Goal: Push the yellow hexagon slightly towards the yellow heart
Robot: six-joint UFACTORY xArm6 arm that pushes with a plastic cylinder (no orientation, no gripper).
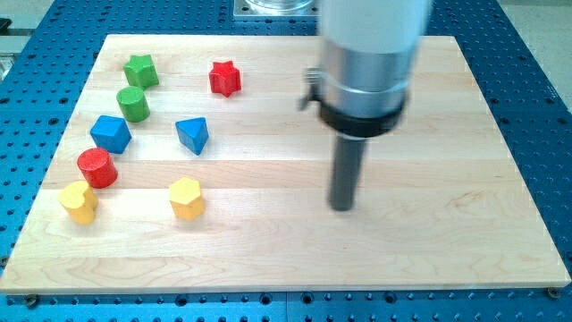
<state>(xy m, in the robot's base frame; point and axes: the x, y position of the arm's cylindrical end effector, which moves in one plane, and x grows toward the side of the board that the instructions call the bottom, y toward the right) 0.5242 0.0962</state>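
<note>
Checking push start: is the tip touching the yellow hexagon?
Apart. The camera view shows my tip well to the view's right of the yellow hexagon, bare board between.

1. Bright, even overhead light washes the pale wooden counter (420, 259).
2. Blocks cast only short, soft shadows.
3. The arm (368, 54) looms blurred near the view's top; its metal collar shows mild glare.

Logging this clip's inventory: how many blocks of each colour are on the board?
Green: 2, star and cylinder
Red: 2, star and cylinder
Blue: 2, cube and triangle
Yellow: 2, heart and hexagon
Total: 8
</note>
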